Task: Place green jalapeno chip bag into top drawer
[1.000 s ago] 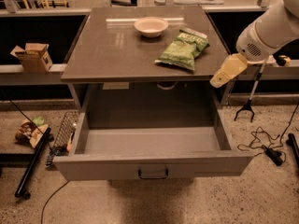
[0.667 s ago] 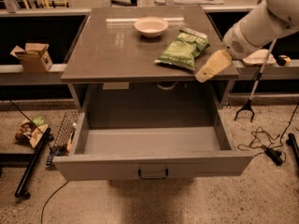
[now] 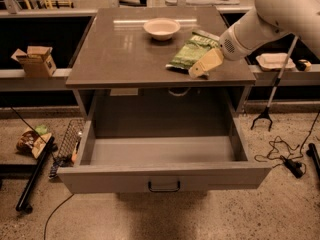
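The green jalapeno chip bag (image 3: pixel 191 51) lies flat on the grey table top (image 3: pixel 120 54), right of centre, just in front of the cream bowl (image 3: pixel 161 28). My gripper (image 3: pixel 197 70) reaches in from the right on the white arm (image 3: pixel 270 19); its tan fingers hang at the bag's near right corner, over the table top, just behind its front edge. It holds nothing. The top drawer (image 3: pixel 160 156) stands pulled fully out below the table, empty, with a small black handle (image 3: pixel 163 186) on its front panel.
A wire mesh basket (image 3: pixel 67 145) and a brown and green wrapper bundle (image 3: pixel 32 140) lie on the floor at left. A cardboard box (image 3: pixel 35 60) sits on the left shelf. A white tray (image 3: pixel 275 60), a black stand and cables are at right.
My gripper has moved left and slightly toward the bag, from off the table's right edge to the bag's near corner. The bag and drawer have not moved.
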Robot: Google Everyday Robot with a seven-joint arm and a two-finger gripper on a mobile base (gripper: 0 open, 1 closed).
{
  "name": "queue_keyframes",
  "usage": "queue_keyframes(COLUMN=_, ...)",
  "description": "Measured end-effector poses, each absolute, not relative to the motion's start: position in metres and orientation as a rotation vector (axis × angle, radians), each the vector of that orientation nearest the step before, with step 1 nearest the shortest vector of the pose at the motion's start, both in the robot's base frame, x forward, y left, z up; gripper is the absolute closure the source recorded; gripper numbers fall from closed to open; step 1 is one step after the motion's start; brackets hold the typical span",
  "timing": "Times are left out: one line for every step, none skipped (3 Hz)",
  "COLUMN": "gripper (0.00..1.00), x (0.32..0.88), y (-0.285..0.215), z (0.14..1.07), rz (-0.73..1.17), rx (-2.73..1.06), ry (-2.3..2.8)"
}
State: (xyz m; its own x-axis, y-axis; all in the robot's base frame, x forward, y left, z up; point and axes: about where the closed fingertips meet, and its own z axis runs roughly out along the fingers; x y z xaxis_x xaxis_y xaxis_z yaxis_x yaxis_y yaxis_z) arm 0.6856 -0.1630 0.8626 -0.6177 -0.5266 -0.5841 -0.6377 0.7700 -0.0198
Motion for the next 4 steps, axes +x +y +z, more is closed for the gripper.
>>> queue_keyframes(gripper=0.00, x=0.705, y=-0.161, z=0.847, rz=0.240, rx=-0.724, ry=2.422)
queue_keyframes(gripper=0.00, x=0.722, y=-0.165, z=0.835, rz=0.221, rx=-0.625, ry=2.431)
queue_keyframes(gripper=0.00, x=0.736, y=-0.172, z=0.829, rz=0.199, rx=-0.558, ry=2.434)
queue_keyframes(gripper=0.00, x=0.743, y=-0.167, z=0.828, rz=0.160, rx=-0.550, ry=2.437)
